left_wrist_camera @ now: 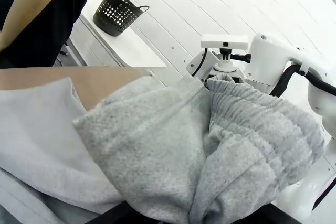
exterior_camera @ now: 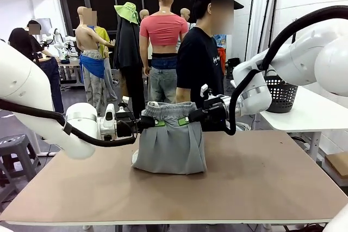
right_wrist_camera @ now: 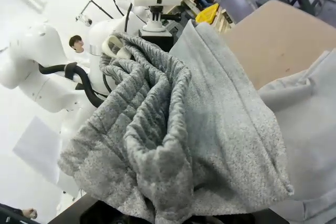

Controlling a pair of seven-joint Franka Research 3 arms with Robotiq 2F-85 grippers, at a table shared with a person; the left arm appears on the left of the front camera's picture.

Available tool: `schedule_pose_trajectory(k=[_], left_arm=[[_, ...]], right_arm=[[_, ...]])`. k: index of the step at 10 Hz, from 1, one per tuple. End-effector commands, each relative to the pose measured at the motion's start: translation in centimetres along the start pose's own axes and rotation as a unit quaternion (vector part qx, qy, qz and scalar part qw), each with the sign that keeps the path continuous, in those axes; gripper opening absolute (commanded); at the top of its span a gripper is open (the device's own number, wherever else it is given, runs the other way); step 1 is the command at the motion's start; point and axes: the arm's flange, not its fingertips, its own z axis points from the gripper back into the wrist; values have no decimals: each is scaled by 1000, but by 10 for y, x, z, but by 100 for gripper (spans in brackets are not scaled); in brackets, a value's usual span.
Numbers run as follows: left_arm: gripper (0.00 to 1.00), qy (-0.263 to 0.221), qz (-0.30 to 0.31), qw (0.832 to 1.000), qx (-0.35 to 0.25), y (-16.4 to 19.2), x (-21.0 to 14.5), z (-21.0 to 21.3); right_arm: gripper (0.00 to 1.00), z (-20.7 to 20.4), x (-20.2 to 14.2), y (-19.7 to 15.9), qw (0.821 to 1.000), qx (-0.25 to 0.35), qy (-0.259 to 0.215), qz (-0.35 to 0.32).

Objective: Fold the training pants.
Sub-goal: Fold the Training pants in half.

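Observation:
The light grey training pants (exterior_camera: 169,142) hang above the brown table (exterior_camera: 261,177), held up by the gathered waistband, with their lower part resting on the tabletop. My left gripper (exterior_camera: 148,123) is shut on the waistband's left end. At the right end, my right gripper (exterior_camera: 187,119) is shut on the waistband too. In the left wrist view the bunched grey fabric (left_wrist_camera: 210,150) covers the fingers, and the right arm's wrist (left_wrist_camera: 262,61) shows beyond it. Folds of the waistband (right_wrist_camera: 157,129) hide the fingers in the right wrist view as well.
A person in a black shirt (exterior_camera: 198,63) stands at the table's far side, just behind the pants. A black mesh basket (exterior_camera: 281,93) sits on a white side table (exterior_camera: 310,115) at the right. A grey stool (exterior_camera: 16,148) stands to the left.

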Motion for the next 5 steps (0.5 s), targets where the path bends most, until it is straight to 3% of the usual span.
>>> schedule_pose_trajectory(k=[1,5], left_arm=[[0,-1,-6,1000,-1,-3,5,-1],[0,3,-1,1000,-1,0,-1,-2]], right_arm=[[0,3,4,3,1000,-1,-2,8],[0,1,3,1,1000,-1,-1,3]])
